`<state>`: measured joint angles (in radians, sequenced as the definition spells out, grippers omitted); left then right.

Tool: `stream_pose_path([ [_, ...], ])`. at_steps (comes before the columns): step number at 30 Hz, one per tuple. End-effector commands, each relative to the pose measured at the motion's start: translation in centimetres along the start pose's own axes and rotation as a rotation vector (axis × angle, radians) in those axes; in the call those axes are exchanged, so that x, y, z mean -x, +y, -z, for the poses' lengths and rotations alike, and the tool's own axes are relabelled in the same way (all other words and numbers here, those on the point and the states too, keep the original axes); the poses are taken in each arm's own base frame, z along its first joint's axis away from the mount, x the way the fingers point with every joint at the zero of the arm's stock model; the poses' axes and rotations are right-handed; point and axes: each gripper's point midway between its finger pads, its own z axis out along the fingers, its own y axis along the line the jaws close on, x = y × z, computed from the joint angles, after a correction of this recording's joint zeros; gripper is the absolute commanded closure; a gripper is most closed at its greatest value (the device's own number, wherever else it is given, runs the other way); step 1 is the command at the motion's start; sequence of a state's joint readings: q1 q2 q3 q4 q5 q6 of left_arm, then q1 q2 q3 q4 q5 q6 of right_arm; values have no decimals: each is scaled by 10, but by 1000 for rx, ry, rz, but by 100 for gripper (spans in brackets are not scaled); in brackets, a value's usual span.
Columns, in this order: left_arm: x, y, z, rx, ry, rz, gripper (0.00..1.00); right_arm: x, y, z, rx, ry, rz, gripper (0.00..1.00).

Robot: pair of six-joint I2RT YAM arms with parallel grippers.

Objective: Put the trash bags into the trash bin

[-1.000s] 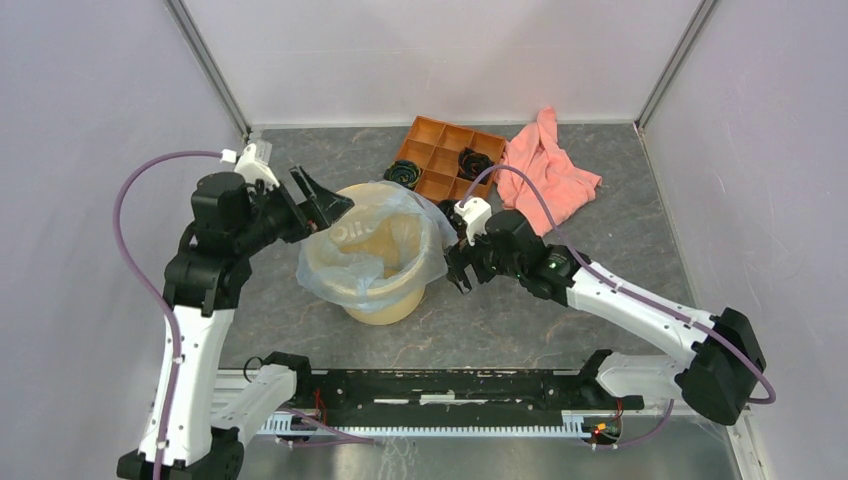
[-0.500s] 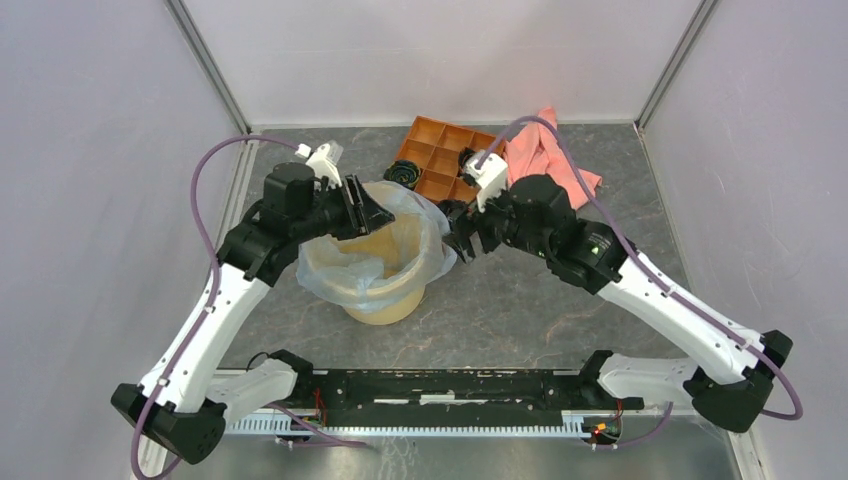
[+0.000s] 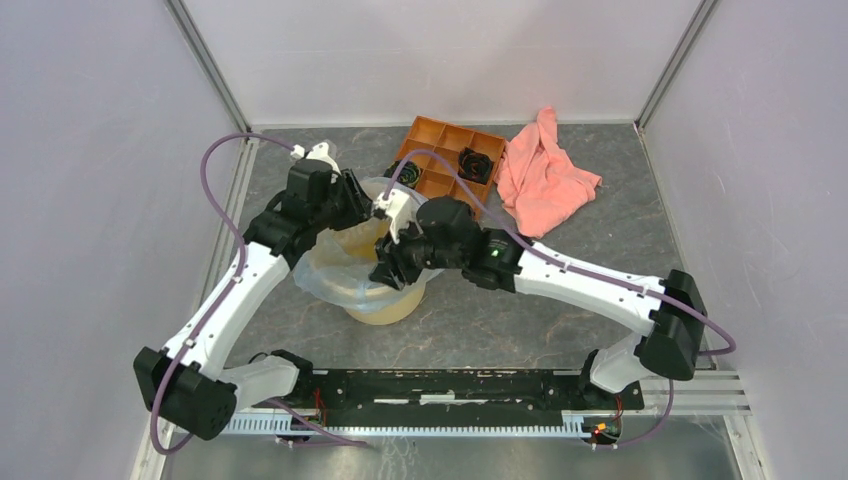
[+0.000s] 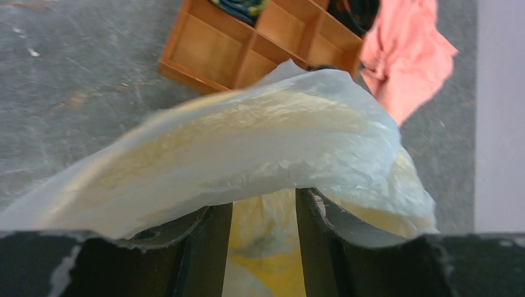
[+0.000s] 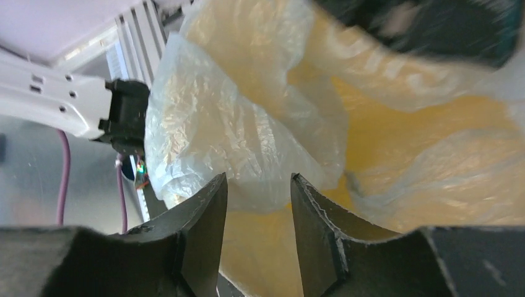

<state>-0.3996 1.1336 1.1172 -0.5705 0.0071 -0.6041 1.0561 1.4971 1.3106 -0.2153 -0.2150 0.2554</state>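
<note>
The tan-yellow trash bin (image 3: 395, 305) stands at the table's middle left. The pale filmy trash bag (image 3: 320, 275) lines it and hangs over its rim. My left gripper (image 3: 360, 205) is at the bin's far-left rim. In the left wrist view its fingers (image 4: 210, 238) stand apart, with the bag's edge (image 4: 278, 136) lying across the tips and the bin's yellow (image 4: 272, 272) showing in the gap. My right gripper (image 3: 383, 275) hangs over the bin's mouth. In the right wrist view it (image 5: 257, 182) is open and empty, just above a fold of the bag (image 5: 235, 136).
An orange compartment tray (image 3: 440, 150) holding black items (image 3: 475, 163) sits behind the bin. A pink cloth (image 3: 545, 170) lies at the back right. Enclosure walls stand on three sides. The arms' base rail (image 3: 450, 390) runs along the near edge.
My right gripper has swung left from beside the bin's right side to over its mouth. My left gripper has moved lower at the bin's far rim.
</note>
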Motion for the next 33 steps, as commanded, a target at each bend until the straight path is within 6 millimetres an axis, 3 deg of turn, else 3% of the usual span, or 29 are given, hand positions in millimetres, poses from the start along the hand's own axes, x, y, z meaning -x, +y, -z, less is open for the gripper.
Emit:
stream_pose_path([
  [1, 26, 22, -18, 110, -125, -32, 51, 5, 19, 0, 10, -7, 70, 50],
  [6, 32, 20, -13, 88, -145, -30, 47, -17, 14, -1, 2, 73, 80, 50],
  [9, 31, 21, -11, 98, -114, -43, 43, 2, 17, 9, -3, 30, 100, 49],
  [13, 31, 13, -4, 59, -108, -44, 40, 38, 14, 17, -48, -66, 131, 33],
  [18, 32, 6, 2, 26, -109, -24, 39, 57, 8, 1, -95, -53, 150, 30],
  [21, 34, 12, -1, 60, -126, -16, 40, 43, 13, -13, -52, -16, 128, 33],
  [24, 36, 23, -9, 108, -145, -12, 42, 23, 28, -23, 12, 2, 102, 45],
  [28, 42, 35, -13, 161, -167, -14, 44, -3, 32, -27, 20, 42, 83, 56],
  [31, 44, 28, -9, 134, -160, -22, 42, -7, 30, -28, 17, 55, 85, 57],
  [33, 42, 12, -3, 57, -133, -18, 34, 5, 28, -26, -5, 55, 119, 58],
])
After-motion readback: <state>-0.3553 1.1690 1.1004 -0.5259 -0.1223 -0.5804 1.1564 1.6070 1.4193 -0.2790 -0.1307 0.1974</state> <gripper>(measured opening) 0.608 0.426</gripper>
